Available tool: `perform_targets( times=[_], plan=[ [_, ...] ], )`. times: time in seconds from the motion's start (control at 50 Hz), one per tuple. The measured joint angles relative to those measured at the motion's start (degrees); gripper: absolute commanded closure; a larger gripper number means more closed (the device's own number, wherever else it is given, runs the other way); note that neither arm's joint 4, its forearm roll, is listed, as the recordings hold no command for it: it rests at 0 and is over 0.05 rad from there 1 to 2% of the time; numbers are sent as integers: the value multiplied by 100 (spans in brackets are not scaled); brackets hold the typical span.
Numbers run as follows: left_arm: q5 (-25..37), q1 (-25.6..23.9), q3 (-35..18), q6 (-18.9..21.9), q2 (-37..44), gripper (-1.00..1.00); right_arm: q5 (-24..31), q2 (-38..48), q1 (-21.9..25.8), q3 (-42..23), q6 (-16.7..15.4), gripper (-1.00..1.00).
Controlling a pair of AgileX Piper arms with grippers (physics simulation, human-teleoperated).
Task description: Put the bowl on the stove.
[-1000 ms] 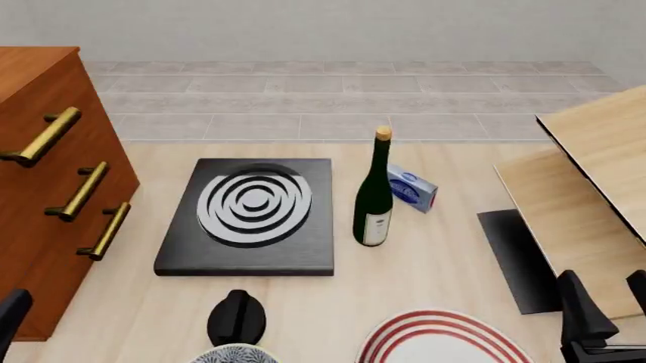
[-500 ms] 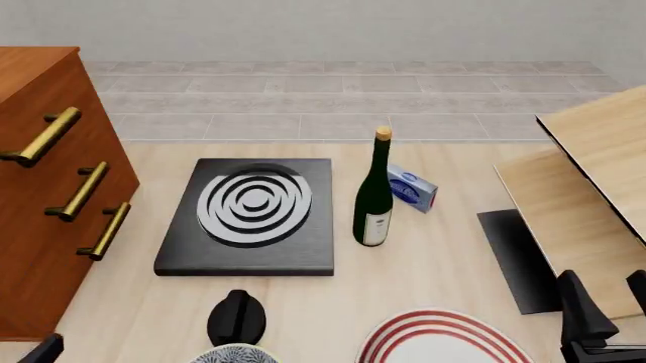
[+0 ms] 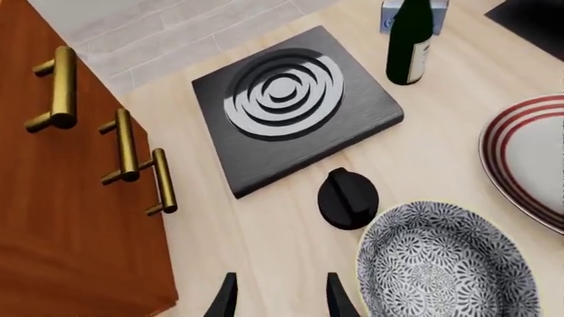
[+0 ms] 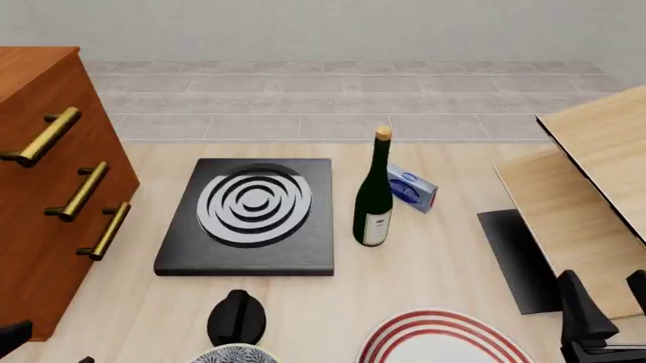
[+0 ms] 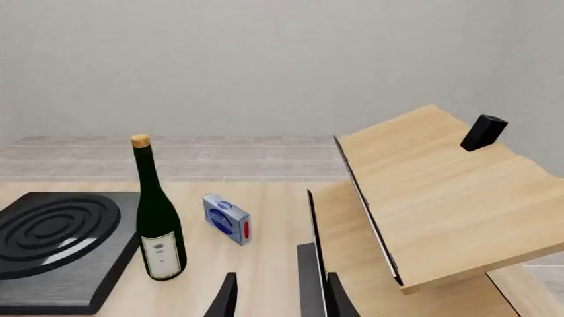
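The floral grey-and-white bowl (image 3: 450, 264) stands on the table, just this side of a small black knob (image 3: 347, 198). In the front view only a sliver of the bowl (image 4: 234, 354) shows at the bottom edge. The black stove (image 4: 253, 212) with grey rings lies beyond the knob, bare on top; it shows as well in the left wrist view, stove (image 3: 286, 105). My left gripper (image 3: 280, 304) is open and empty, hanging beside the bowl without touching it. My right gripper (image 5: 280, 300) is open and empty at the front right, right gripper (image 4: 610, 306).
A green wine bottle (image 4: 374, 197) and a blue box (image 4: 411, 187) stand right of the stove. A red-ringed white plate (image 4: 439, 340) lies beside the bowl. A wooden cabinet (image 4: 51, 197) with brass handles is at the left. At the right, tilted wooden boards (image 4: 585, 197) lie over a black mat (image 4: 510, 257).
The dark part of my left arm at the front view's bottom-left corner has shifted lower and sideways. The right arm and all objects stay put.
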Motion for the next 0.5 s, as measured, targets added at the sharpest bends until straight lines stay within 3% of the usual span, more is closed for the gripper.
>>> perform_targets(
  times=[0.5],
  plan=[
    [-41,-287,167,-156,54,-100,0,0,0,0,0,-100]
  ],
)
